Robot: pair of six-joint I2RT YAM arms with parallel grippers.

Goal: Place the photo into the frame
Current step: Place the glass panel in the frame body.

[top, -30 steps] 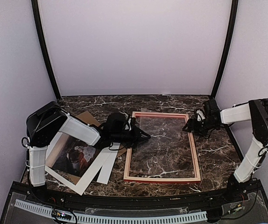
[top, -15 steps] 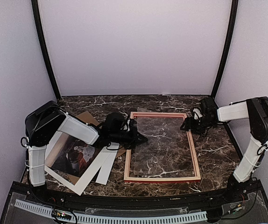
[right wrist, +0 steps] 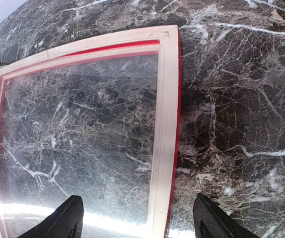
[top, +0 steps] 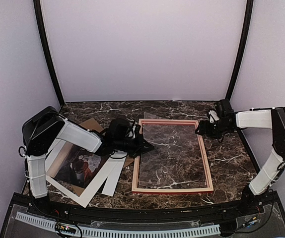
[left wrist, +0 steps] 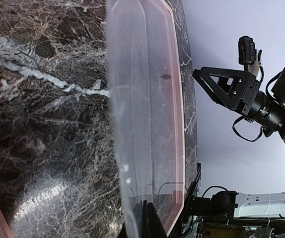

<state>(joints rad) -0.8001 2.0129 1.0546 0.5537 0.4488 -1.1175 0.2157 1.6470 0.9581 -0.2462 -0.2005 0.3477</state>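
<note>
The frame (top: 172, 190) lies flat mid-table, pale wood side up; its right rail (right wrist: 165, 124) shows in the right wrist view. A clear pane (top: 170, 148) rests in it, tilted up at its left edge. My left gripper (top: 148, 146) is shut on that left edge, and the pane (left wrist: 142, 124) runs edge-on from its jaws (left wrist: 150, 223). My right gripper (top: 200, 130) hangs open and empty just above the frame's far right rail, one finger on each side (right wrist: 140, 223). The photo (top: 78, 166) lies at the left under the white mat (top: 90, 191).
A brown backing board (top: 92, 125) lies behind the photo and mat, under the left arm. White mat strips (top: 113, 176) reach close to the frame's left rail. Enclosure walls and black posts stand close on both sides and behind.
My left gripper has drawn slightly left with the pane's edge in it. My right gripper has shifted a little over the frame's far right rail and stays open.
</note>
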